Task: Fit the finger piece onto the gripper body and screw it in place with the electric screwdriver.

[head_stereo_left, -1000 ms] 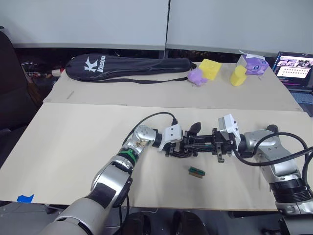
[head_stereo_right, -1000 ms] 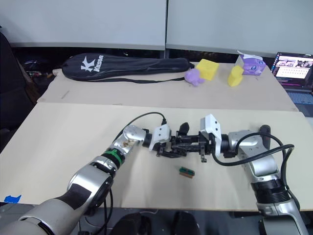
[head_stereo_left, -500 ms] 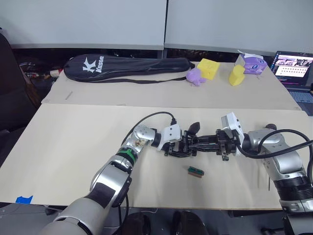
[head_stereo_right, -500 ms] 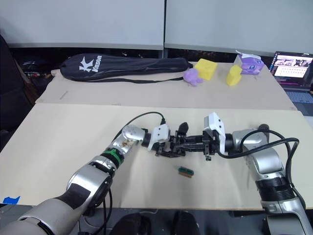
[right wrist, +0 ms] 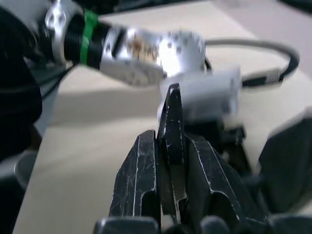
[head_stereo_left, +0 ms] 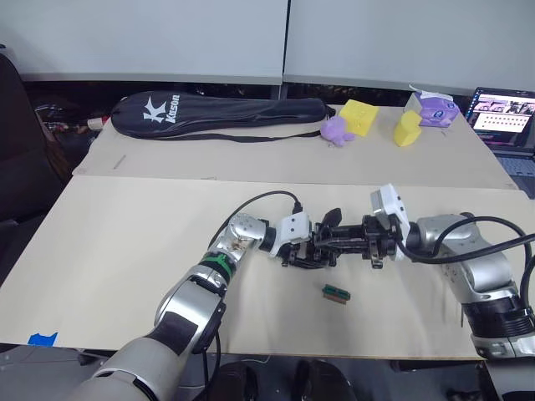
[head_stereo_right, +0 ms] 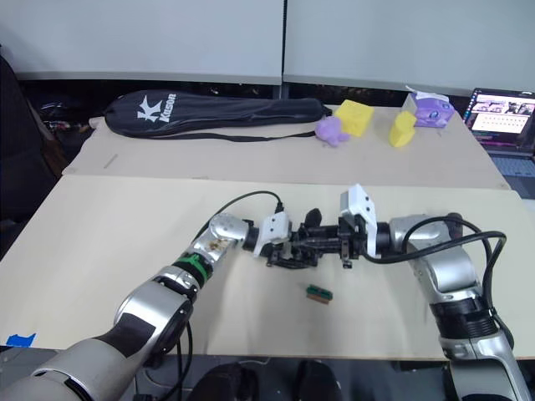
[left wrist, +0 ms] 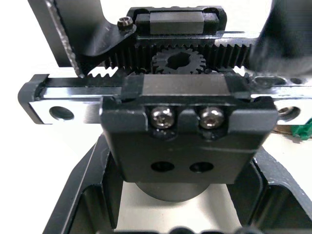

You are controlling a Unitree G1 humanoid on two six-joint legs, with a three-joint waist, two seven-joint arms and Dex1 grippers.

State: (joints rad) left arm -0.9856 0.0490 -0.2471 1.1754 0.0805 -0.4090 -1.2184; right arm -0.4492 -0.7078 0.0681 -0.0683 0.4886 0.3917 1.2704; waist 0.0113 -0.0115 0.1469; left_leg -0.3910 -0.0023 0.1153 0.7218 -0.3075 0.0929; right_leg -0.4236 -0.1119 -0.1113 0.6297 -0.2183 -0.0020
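A pale table (head_stereo_left: 125, 242) is seen before grey panels. At its middle, the gripper body (left wrist: 187, 117) is clamped in the left gripper (head_stereo_left: 311, 248). The finger piece (right wrist: 171, 131) is pinched between the closed fingers (right wrist: 141, 180) of the right gripper (head_stereo_left: 361, 241), which was already at the gripper body a second ago and has shifted only slightly since, so fitting is judged already under way. A small green-and-black block (head_stereo_left: 336, 292) lies just beside; a racket bag (head_stereo_left: 217, 117), yellow blocks (head_stereo_left: 358, 117) and a laptop (head_stereo_left: 501, 113) lie well apart.

My left gripper (head_stereo_left: 316, 251) and right gripper (head_stereo_left: 361, 241) meet mid-table, the gripper body (left wrist: 187, 122) between them, racket bag (head_stereo_left: 219, 115) far behind
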